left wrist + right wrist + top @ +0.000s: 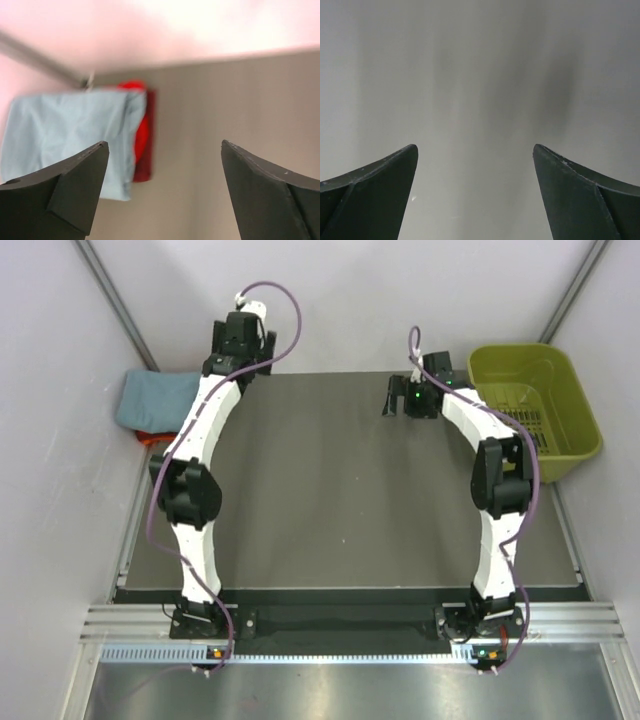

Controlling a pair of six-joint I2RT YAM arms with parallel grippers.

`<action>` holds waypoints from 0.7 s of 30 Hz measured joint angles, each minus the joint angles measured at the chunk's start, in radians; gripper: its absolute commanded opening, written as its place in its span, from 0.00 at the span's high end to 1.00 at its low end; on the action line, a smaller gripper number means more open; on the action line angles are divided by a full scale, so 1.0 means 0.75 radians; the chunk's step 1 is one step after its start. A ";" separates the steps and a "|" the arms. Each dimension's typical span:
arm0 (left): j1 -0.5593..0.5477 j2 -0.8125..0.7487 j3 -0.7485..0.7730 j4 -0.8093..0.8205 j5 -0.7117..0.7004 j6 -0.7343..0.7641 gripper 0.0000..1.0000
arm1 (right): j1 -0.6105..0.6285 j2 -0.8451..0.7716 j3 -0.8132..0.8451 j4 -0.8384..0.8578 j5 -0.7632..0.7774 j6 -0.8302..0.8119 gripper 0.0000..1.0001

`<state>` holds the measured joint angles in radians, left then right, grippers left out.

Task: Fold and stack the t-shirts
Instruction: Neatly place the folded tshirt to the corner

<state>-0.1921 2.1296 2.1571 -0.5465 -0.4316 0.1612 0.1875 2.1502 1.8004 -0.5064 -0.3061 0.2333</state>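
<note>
Your dark worktop [330, 490] fills mid-frame, and the olive-green basket [540, 410] sits at its upper right. At upper left, the folded grey-blue t-shirt [155, 400] lies atop the red t-shirts [142, 132]. Your left pincer [163, 145] and right pincer [475, 147] both stand wide open.

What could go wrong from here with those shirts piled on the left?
1. The blue shirt lies askew on the red shirts, which stick out on one side; the uneven pile may slump.
2. Both sit at the left edge of the table, by the wall; a nudge could crumple them against it.
3. The open left hand faces them and might snag loose cloth on its next move.
</note>
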 measured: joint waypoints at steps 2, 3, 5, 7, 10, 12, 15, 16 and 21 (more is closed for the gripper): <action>-0.051 -0.106 0.000 0.010 0.058 -0.061 0.01 | 0.000 -0.045 0.047 -0.005 0.133 -0.053 0.00; -0.065 -0.150 0.000 0.018 0.081 -0.083 0.01 | 0.000 -0.073 0.069 -0.004 0.196 -0.079 0.00; -0.068 -0.221 -0.003 0.042 0.107 -0.108 0.01 | 0.001 -0.141 0.110 0.007 0.318 -0.119 0.00; -0.050 -0.266 -0.036 0.092 0.106 -0.108 0.01 | 0.009 -0.215 0.135 0.027 0.440 -0.145 0.00; -0.026 -0.312 -0.145 0.116 0.090 -0.142 0.01 | 0.021 -0.329 0.135 0.064 0.610 -0.162 0.00; -0.013 -0.335 -0.250 0.108 0.116 -0.161 0.01 | 0.036 -0.384 0.131 0.065 0.701 -0.170 0.00; -0.009 -0.356 -0.375 0.061 0.179 -0.191 0.01 | 0.065 -0.475 0.065 0.065 0.788 -0.183 0.00; -0.009 -0.360 -0.397 0.060 0.196 -0.199 0.01 | 0.074 -0.508 0.028 0.056 0.801 -0.188 0.00; -0.007 -0.445 -0.492 0.060 0.279 -0.293 0.01 | 0.108 -0.647 -0.110 0.030 0.849 -0.235 0.00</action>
<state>-0.1974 1.7958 1.7878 -0.5014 -0.2226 -0.0586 0.2684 1.6646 1.7176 -0.4843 0.3309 0.0570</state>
